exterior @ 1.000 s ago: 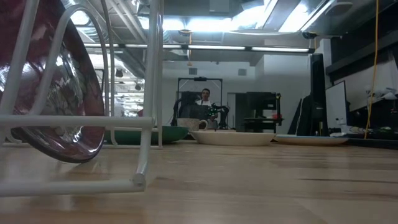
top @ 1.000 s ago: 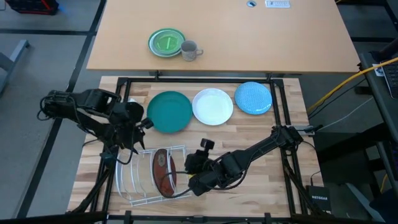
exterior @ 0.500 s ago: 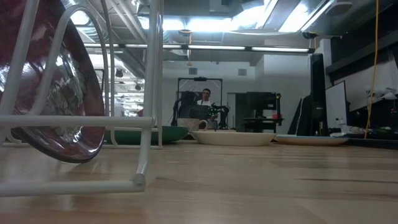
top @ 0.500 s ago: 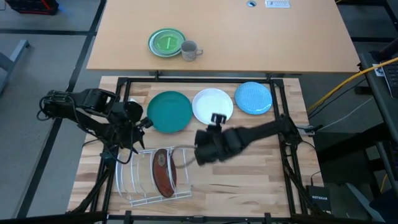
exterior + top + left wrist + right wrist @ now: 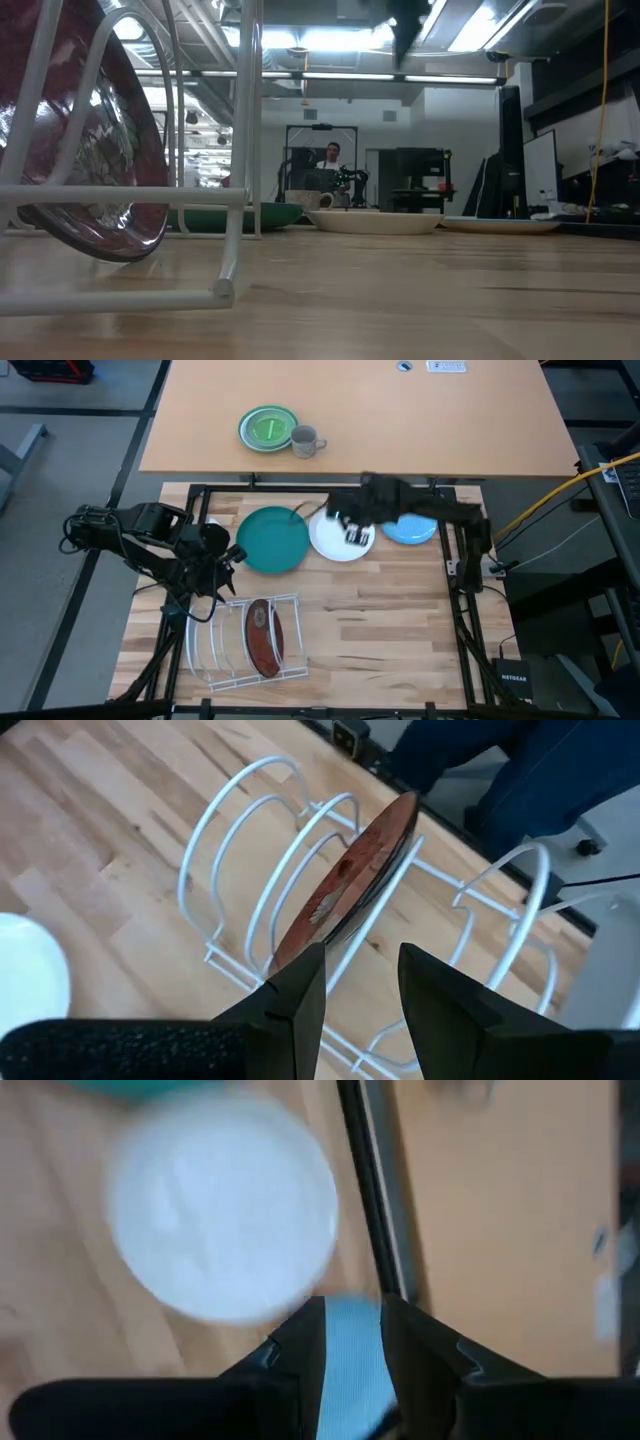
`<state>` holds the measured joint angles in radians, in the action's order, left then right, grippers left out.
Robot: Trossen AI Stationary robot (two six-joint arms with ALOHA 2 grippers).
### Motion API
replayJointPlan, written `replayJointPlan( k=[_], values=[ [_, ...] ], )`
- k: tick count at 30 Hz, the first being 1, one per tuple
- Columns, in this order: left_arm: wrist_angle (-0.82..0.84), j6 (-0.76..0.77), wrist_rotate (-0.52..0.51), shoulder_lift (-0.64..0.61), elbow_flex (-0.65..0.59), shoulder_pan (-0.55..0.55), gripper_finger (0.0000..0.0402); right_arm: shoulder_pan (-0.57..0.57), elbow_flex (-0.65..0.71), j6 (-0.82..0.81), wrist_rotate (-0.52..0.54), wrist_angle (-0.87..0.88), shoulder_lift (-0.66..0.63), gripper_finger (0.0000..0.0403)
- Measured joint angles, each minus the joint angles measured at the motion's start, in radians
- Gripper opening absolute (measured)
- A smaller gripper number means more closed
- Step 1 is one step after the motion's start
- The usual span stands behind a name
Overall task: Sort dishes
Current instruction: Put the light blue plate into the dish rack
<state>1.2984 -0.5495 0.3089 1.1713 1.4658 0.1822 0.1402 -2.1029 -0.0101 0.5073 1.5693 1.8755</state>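
The dark red plate (image 5: 265, 637) stands on its edge in the white wire rack (image 5: 215, 650), also seen in the left wrist view (image 5: 345, 885) and the low view (image 5: 95, 150). The dark teal plate (image 5: 272, 540), white plate (image 5: 335, 540) and light blue speckled plate (image 5: 412, 530) lie flat in a row near the far edge. My right gripper (image 5: 348, 522) hovers open above the white plate (image 5: 225, 1220); the right arm hides part of the blue one. My left gripper (image 5: 226, 556) waits open beside the teal plate, above the rack's far end.
A green plate (image 5: 268, 428) and a grey mug (image 5: 306, 440) sit on the farther table. A black frame (image 5: 320, 486) borders the wooden top. Bare wood (image 5: 390, 630) lies right of the rack. A person (image 5: 330, 155) sits far off in the room.
My right gripper has risen from beside the rack at the near edge and swung toward the far edge; it now hangs over the white plate. The red plate has stayed in the rack. The left arm has kept still.
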Motion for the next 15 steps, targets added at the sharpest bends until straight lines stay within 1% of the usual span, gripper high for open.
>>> replayJointPlan(
  k=[4,7,11,15],
  values=[
    [0.000,-0.007,-0.050,0.000,0.000,0.000,0.0117,0.155,0.251,0.016,-0.132,0.003,-0.087,0.0103],
    [0.000,-0.007,-0.082,0.000,0.000,-0.001,0.0117,0.252,0.455,0.016,-0.223,0.001,-0.142,0.0103],
    [0.000,-0.007,-0.105,0.000,0.000,-0.001,0.0117,0.324,0.684,0.016,-0.260,-0.037,-0.175,0.0103],
    [0.000,-0.008,-0.112,0.000,-0.001,-0.001,0.0117,0.346,0.854,0.024,-0.261,-0.185,-0.190,0.0103]
  ],
)
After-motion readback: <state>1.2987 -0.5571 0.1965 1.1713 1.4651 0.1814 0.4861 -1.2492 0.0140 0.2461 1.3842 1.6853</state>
